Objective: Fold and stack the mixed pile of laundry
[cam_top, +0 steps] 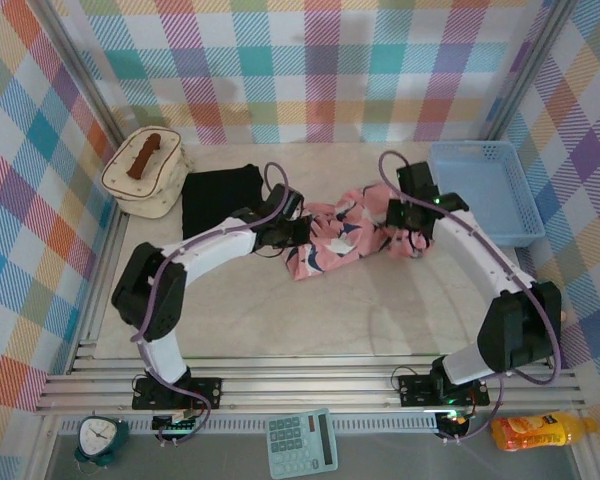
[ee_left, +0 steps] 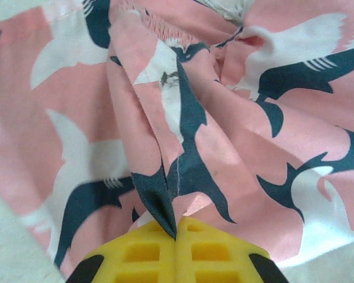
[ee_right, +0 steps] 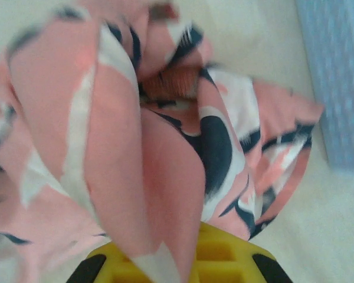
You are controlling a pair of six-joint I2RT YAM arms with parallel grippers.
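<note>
As the pale table (cam_top: 280, 320) spreads under both arms, the pink garment (cam_top: 330, 245) lies bunched near its middle, and everything else is placed from that garment.

The light-blue mesh basket (cam_top: 485, 190) sits to the right of the pink garment and a little farther back, near it but not touching. In the right wrist view its blue wall (ee_right: 336, 82) shows just beyond the cloth. The black shirt (cam_top: 215, 195) lies flat to the left of the pink garment and slightly behind it, with the left arm reaching across its near edge. Farther left than the black shirt, well apart from the pink garment, stands the cream quilted bag (cam_top: 145, 175) with its brown handle on top.

The left gripper (cam_top: 296, 230) is at the pink garment's left end. Seen close, its yellow pads (ee_left: 215, 253) are pressed together with a dark navy fold of the printed cloth (ee_left: 183, 147) pinched in the seam between them. The right gripper (cam_top: 405, 236) is at the garment's right end. Its yellow pads (ee_right: 224, 256) are likewise closed, with pink cloth (ee_right: 118, 147) rising out from between them and draping over one pad.

Nearer than the pink garment, past the table's front rail, lie a calculator (cam_top: 301, 443), an orange bottle (cam_top: 540, 431) to its right and a small teal clock (cam_top: 100, 436) to its left.
</note>
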